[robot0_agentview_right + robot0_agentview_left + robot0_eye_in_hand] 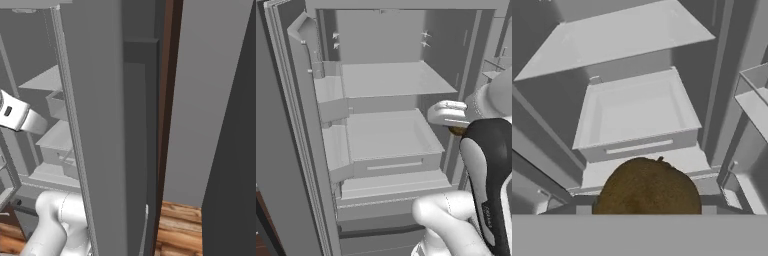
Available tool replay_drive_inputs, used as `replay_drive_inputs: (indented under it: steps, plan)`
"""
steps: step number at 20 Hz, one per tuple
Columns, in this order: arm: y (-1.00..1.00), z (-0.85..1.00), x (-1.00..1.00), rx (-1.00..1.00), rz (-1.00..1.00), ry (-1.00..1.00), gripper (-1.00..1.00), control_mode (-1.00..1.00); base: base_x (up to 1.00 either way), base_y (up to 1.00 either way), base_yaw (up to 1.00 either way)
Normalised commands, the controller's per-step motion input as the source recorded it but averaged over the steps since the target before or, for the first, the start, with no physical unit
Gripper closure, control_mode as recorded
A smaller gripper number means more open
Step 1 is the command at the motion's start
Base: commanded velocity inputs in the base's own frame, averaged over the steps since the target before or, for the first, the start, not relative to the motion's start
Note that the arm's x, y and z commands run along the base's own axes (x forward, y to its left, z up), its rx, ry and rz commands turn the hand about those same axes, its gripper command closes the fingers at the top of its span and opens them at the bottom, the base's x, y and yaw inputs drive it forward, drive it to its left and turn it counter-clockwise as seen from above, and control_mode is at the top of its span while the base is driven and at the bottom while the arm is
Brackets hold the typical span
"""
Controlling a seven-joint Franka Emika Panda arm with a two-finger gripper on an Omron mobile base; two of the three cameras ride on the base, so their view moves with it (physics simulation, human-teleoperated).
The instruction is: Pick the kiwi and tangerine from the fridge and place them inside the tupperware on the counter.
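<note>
At lower centre of the hand view, the hand [456, 126] is clamping the kiwi [646, 186] before the open fridge [391, 80]; next, carrying it to the tupperware.

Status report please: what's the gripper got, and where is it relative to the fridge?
Gripper shut on the kiwi, brown fruit right at the fingers. Hand at the open fridge, in front of its drawer. Nothing in the way.

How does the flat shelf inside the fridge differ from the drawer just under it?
The shelf is a flat slab with no walls; the drawer is an open-topped box with raised sides. The drawer's front carries a long slot-like handle; the shelf's front edge is plain. The shelf sits higher, the drawer below it. Both are light grey, hold nothing visible, and sit inside the fridge.
</note>
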Motion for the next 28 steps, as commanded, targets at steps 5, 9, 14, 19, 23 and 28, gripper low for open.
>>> replay_drive_inputs:
  steps: [5,9,14,19,23,28]
  plan:
    - [0.0,0.0,-0.57,0.0,0.0,0.0,1.0,-1.0,0.0,0.0,0.0]
    - [0.0,-0.01,-0.55,0.0,0.0,0.0,1.0,-1.0,0.0,0.0,0.0]
    - [0.0,0.0,-0.14,0.0,0.0,-0.01,1.0,1.0,-0.73,0.0,0.0]
    - [0.0,0.0,0.0,0.0,0.0,0.0,1.0,1.0,-1.0,0.11,0.0]
    - [0.0,0.0,0.0,0.0,0.0,0.0,1.0,1.0,-0.88,0.49,0.0]
    - [0.0,0.0,0.0,0.0,0.0,0.0,1.0,1.0,-0.72,0.85,0.01]
